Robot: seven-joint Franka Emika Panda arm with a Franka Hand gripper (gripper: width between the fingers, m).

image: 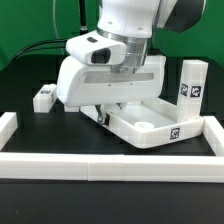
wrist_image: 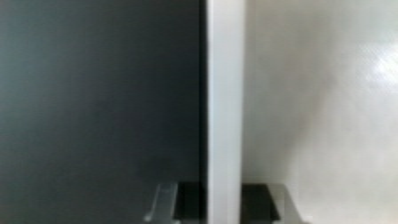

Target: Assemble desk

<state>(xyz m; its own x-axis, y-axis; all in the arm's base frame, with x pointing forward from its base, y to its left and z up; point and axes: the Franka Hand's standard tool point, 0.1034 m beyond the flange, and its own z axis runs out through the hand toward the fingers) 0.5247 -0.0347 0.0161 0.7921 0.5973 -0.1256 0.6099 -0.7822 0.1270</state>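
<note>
The white desk top point(image: 150, 133), a tray with a raised rim and a square tag at its front corner, lies on the black table right of centre. My gripper point(image: 103, 113) is low at the tray's left edge, mostly hidden under the white hand. In the wrist view one rim wall of the desk top point(wrist_image: 224, 90) runs straight between my fingers point(wrist_image: 185, 203), which press on it from both sides. One tagged white leg point(image: 192, 80) stands upright in a corner of the tray at the exterior view's right. Another leg point(image: 43, 96) lies at the left.
Low white border wall pieces point(image: 110, 164) run along the front and up both sides point(image: 8, 124). The arm's white body covers the middle of the table. A green backdrop stands behind.
</note>
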